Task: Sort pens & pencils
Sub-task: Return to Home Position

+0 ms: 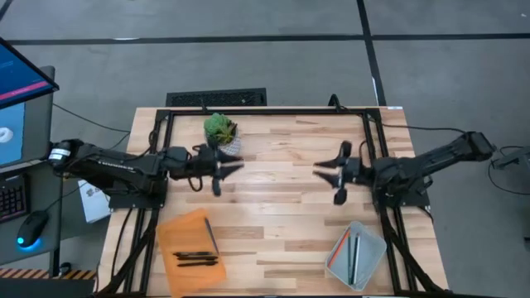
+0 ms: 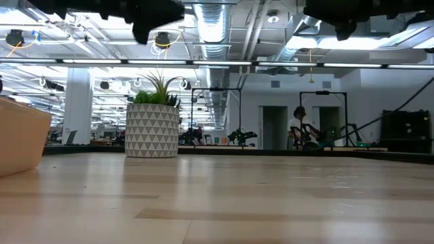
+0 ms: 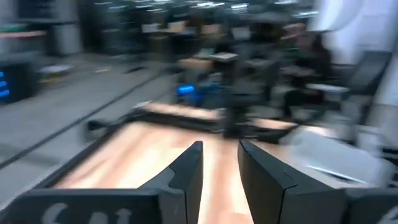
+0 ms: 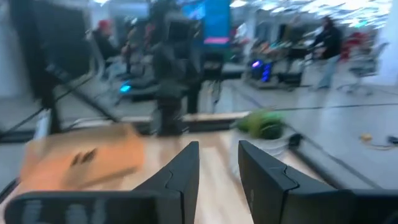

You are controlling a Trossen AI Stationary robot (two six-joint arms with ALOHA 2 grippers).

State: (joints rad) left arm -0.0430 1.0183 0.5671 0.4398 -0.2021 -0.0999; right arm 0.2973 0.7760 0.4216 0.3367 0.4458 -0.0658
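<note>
The pens, black sticks, lie in an orange tray near the table's near-left corner. The pencils, orange and grey sticks, lie in a pale grey tray near the near-right corner. My left gripper hovers high over the table's left middle, pointing right, open by a narrow gap and empty. My right gripper hovers high over the right middle, pointing left, also open by a narrow gap and empty. In the low view both grippers stay at the top, well above the wood.
A small potted plant in a patterned white pot stands by the far edge, left of centre. The orange tray's wall rises at the low view's left. Bare wood lies between the two trays. A person stands far off in the room.
</note>
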